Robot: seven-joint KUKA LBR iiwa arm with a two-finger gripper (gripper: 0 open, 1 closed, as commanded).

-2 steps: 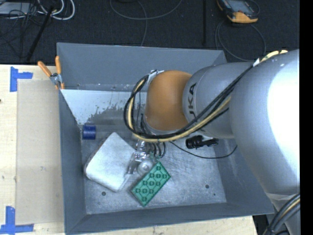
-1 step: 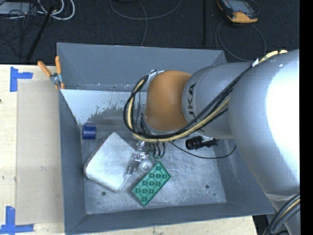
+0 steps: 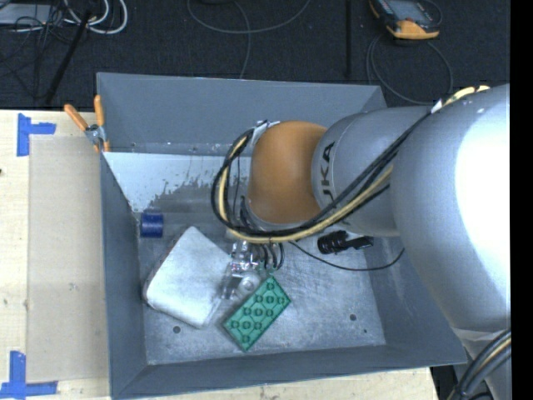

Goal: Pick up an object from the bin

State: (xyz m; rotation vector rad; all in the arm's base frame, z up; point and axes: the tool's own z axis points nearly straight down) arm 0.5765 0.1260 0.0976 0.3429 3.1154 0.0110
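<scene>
Where the arm [image 3: 433, 190] reaches in from the right, the gripper [image 3: 236, 280] is shown low over the bin's [image 3: 333, 323] near middle, between 1 white block [image 3: 183, 282] on the left and 1 green patterned tile [image 3: 258, 313] just beside it. Whether it is clenched or released cannot be told. 1 blue cylinder [image 3: 151, 224] lies farther left.

A small blue cylinder [image 3: 151, 224] lies alone at far left.
</scene>
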